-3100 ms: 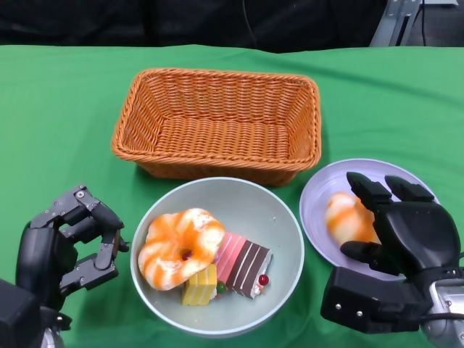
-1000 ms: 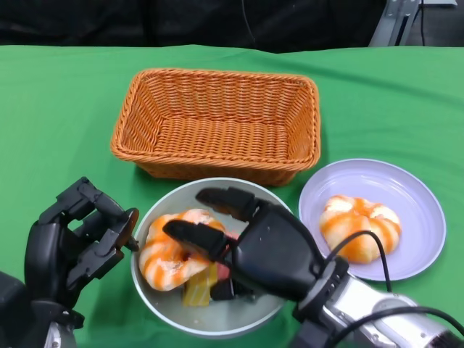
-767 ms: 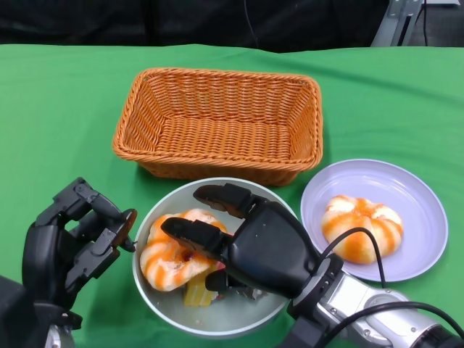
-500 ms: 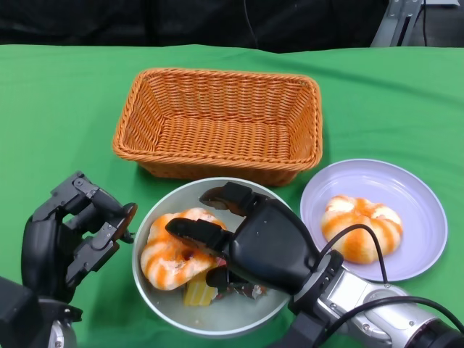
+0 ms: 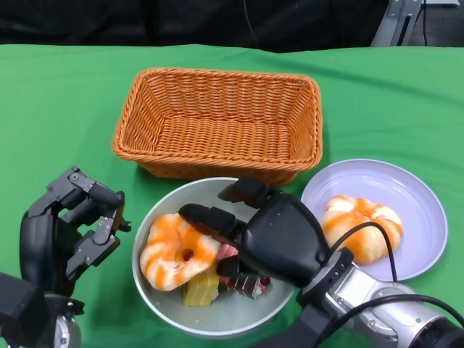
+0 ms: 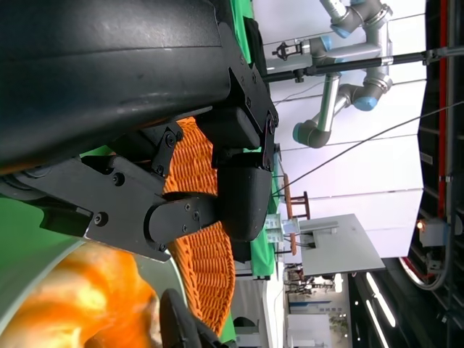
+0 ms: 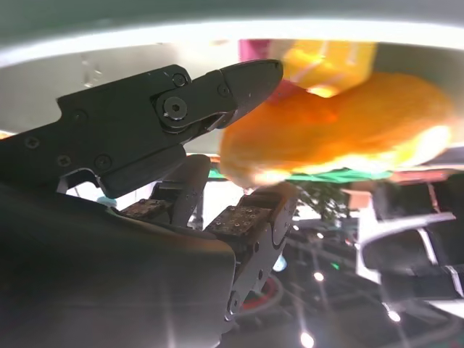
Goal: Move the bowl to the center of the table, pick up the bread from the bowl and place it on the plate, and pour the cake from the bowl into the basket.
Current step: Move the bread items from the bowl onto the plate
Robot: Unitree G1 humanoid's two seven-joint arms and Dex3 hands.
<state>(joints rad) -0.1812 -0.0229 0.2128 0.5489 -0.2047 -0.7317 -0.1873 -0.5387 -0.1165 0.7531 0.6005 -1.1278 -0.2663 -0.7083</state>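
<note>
One bun [image 5: 359, 228] already lies on the plate [image 5: 413, 190] to my right, and a second bun [image 5: 176, 248] sits in the bowl [image 5: 261, 206], which stands on the green table [image 5: 58, 101] just in front of the basket [image 5: 217, 123]. So I judge the bread step to be in hand, with the pouring of the cake not yet begun.

My right hand [image 5: 272, 235] reaches into the bowl from the right side. Its fingers [image 5: 209, 217] are spread, with their tips close against the near edge of the bun in the bowl. In the right wrist view one fingertip [image 7: 243, 80] lies over the orange bun [image 7: 337, 138], but I cannot tell from either picture whether I have a real grip on it. The cake slices [image 5: 235, 275] lie under my palm, partly hidden, and the yellow piece [image 5: 201, 288] sits beside them.

My left hand [image 5: 69, 232] hangs just left of the bowl, holding nothing, its fingers closed and not touching the rim.

Next I would need to close my right fingers around the bun without dragging the cake along, lift it clear of the rim, and carry it to the plate, setting it beside the bun already there. Space on the plate looks limited, so placement will want care.
</note>
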